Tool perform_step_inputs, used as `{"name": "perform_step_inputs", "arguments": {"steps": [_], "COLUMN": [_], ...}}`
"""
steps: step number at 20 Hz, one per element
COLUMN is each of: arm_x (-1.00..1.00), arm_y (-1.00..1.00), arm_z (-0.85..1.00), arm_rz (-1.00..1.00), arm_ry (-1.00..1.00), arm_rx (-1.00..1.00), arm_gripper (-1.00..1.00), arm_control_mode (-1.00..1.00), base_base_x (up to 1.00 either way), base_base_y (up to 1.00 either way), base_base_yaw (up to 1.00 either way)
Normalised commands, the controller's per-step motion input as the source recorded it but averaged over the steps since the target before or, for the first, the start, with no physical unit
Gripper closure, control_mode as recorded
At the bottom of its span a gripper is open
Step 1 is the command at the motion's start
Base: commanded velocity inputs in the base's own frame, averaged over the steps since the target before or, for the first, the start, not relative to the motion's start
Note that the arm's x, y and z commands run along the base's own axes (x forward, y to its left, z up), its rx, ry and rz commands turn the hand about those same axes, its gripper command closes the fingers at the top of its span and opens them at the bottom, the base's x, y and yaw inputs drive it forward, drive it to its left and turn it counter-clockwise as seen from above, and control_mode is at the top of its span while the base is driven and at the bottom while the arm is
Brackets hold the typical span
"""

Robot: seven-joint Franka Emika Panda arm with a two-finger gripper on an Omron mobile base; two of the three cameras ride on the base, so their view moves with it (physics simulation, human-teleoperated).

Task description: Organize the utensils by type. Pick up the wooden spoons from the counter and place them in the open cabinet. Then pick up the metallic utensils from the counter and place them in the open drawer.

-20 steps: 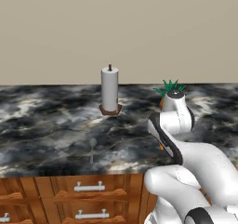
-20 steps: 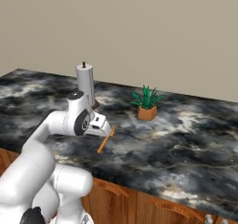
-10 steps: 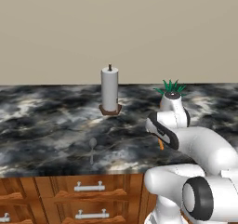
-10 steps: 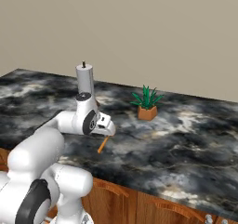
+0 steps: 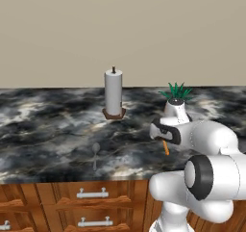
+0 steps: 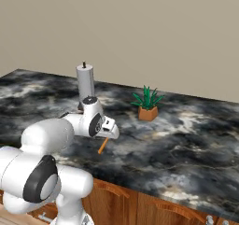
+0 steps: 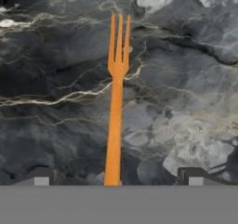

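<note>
One wooden fork point(image 7: 116, 121) lies flat on the counter point(image 7: 186, 79), between the wide-open gripper point(image 7: 116, 180) tips.
Likely light, stiff, thin; mid-handle looks the best hold.

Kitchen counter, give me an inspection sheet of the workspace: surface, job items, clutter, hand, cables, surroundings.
Surface: black-and-grey marble counter with wood drawer fronts below.
Job's things: orange wooden fork lying flat on the counter, tines pointing away from the hand; grey metal spoon lying near the counter's front edge, apart from the fork.
Clutter: paper-towel roll upright on its stand; small potted plant toward the back.
Hand: hand open, low over the fork, handle between the two fingertips, not gripped.
Cables: nothing seen.
Surroundings: plain beige wall behind the counter.
</note>
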Motion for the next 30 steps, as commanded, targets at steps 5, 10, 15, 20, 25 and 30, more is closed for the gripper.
{"name": "perform_step_inputs", "arguments": {"steps": [5, 10, 15, 20, 25, 30], "arm_x": [0.29, 0.37, 0.38, 0.29, 0.21, 0.05], "arm_y": [-0.01, 0.00, -0.02, -0.03, -0.03, -0.02], "arm_z": [-0.27, -0.23, -0.24, -0.28, -0.26, -0.20], "arm_rz": [0.00, 0.00, 0.00, 0.00, 0.00, 0.00], "arm_ry": [0.02, 0.03, 0.05, 0.05, 0.01, 0.00], "arm_rx": [0.00, 0.01, 0.00, 0.00, 0.00, 0.00], "arm_gripper": [-1.00, -1.00, -1.00, -1.00, -1.00, 1.00], "arm_control_mode": [-1.00, -1.00, -1.00, -1.00, -1.00, -1.00], "base_base_x": [0.00, 0.00, 0.00, 0.00, 0.00, 0.00], "base_base_y": [0.00, 0.00, 0.00, 0.00, 0.00, 0.00], "base_base_yaw": [0.00, 0.00, 0.00, 0.00, 0.00, 0.00]}}
